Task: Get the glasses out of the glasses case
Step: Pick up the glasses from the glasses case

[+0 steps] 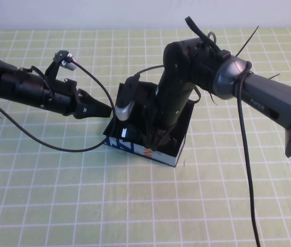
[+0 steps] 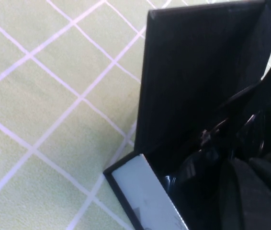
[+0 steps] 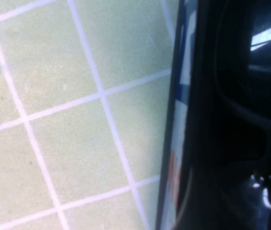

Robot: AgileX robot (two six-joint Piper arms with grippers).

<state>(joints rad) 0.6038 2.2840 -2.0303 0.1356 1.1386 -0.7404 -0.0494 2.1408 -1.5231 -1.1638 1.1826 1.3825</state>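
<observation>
The glasses case [image 1: 135, 148] lies open mid-table, its lid [image 2: 197, 72] standing up at the back and its white-blue front [image 2: 145, 196] toward me. The black glasses [image 2: 197, 163] lie inside; a dark lens [image 3: 250, 96] shows just behind the case's front wall [image 3: 183, 96]. My right gripper [image 1: 158, 138] reaches straight down into the case, over the glasses, and its tip is hidden in the dark interior. My left gripper [image 1: 104, 109] comes in from the left, drawn to a point and shut, with its tip against the case's left end.
A green cloth with a white grid covers the table. A black cable [image 1: 73, 146] loops from the left arm across the cloth in front of it. Another cable [image 1: 248, 170] hangs from the right arm toward the near right.
</observation>
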